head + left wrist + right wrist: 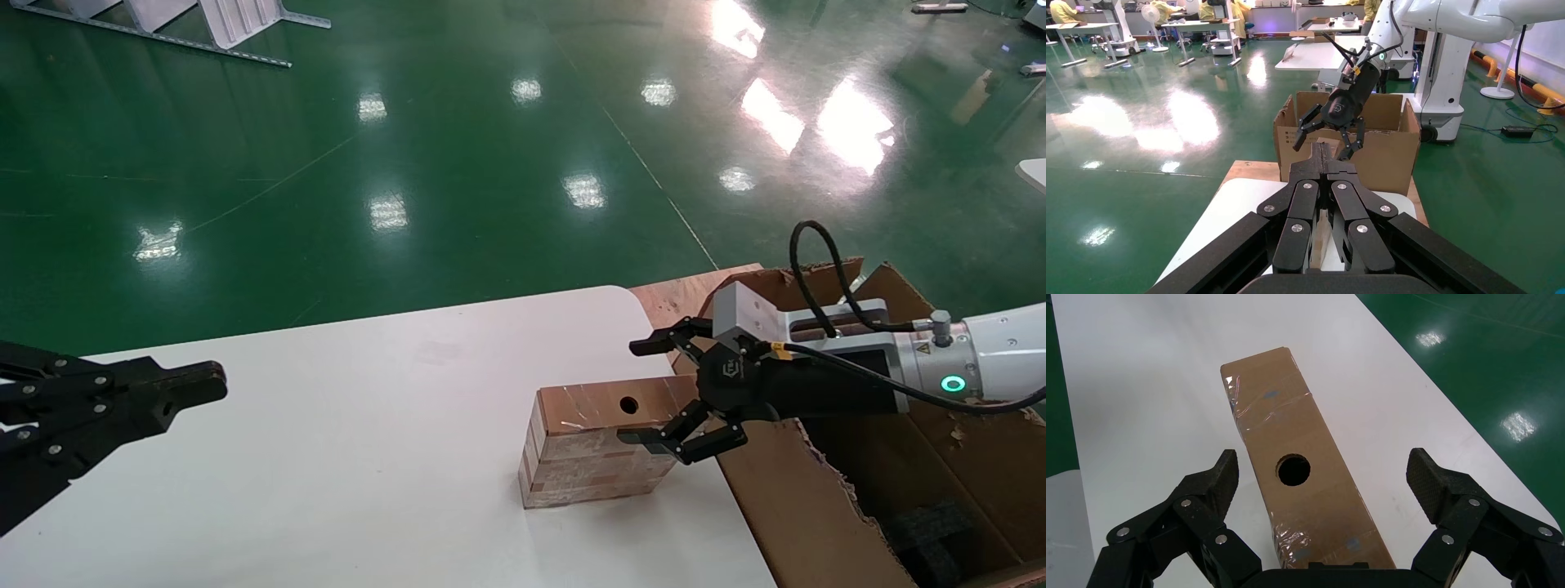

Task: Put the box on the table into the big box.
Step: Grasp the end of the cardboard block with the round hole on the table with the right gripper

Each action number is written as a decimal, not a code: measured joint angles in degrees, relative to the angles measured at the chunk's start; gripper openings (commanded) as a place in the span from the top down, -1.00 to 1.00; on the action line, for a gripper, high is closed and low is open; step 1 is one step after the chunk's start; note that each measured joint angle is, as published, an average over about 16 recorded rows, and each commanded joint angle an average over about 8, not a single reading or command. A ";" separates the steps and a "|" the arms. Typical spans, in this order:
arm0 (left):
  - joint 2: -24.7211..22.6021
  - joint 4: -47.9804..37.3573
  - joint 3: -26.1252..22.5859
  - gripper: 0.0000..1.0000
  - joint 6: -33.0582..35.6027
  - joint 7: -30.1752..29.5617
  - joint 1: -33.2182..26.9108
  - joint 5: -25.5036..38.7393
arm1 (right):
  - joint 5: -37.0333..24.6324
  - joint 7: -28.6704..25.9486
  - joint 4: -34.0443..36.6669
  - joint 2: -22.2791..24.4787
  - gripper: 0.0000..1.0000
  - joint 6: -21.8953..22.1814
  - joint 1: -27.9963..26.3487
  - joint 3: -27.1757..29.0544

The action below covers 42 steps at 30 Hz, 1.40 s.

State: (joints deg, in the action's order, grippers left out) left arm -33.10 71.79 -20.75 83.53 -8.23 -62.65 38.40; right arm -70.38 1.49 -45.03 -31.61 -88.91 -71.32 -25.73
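Note:
The box, small, brown and taped, lies on its long side on the white table near its right edge, with a round hole in its top face. My right gripper is open, one finger on each side of the box's right end, not touching it. In the right wrist view the box runs between the spread fingertips of that gripper. The big box stands open just right of the table, under the right arm. My left gripper hovers shut and empty over the table's left side.
A black foam block lies inside the big box. A wooden board lies under the carton, beside the table's far right corner. In the left wrist view the carton stands beyond the shut left gripper. Green floor surrounds the table.

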 measured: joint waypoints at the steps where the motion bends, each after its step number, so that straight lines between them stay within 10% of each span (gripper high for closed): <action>1: 0.00 0.00 0.00 1.00 0.00 0.00 0.00 0.00 | -0.08 0.10 0.20 -0.08 -1.00 -0.06 -0.14 -0.14; 18: 0.00 0.00 -0.01 1.00 0.00 0.00 0.00 0.00 | -0.77 0.96 1.87 -0.78 -1.00 -0.55 -1.80 -2.72; 27: 0.01 -0.01 -0.01 -0.95 -0.01 0.00 0.01 -0.01 | -0.38 1.08 2.07 -0.71 -1.00 -0.71 -2.21 -3.42; 37: 0.01 -0.02 0.00 -1.00 -0.02 0.01 0.01 -0.01 | -0.12 1.11 2.13 -0.65 -1.00 -0.78 -2.27 -3.50; 42: 0.01 -0.02 -0.01 -1.00 -0.02 0.01 0.01 -0.01 | -0.19 1.10 2.09 -0.65 0.05 -0.75 -2.26 -3.49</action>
State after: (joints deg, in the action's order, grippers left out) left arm -33.09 71.78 -20.76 83.51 -8.22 -62.64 38.39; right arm -70.57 2.58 -42.94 -32.26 -89.66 -73.58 -29.22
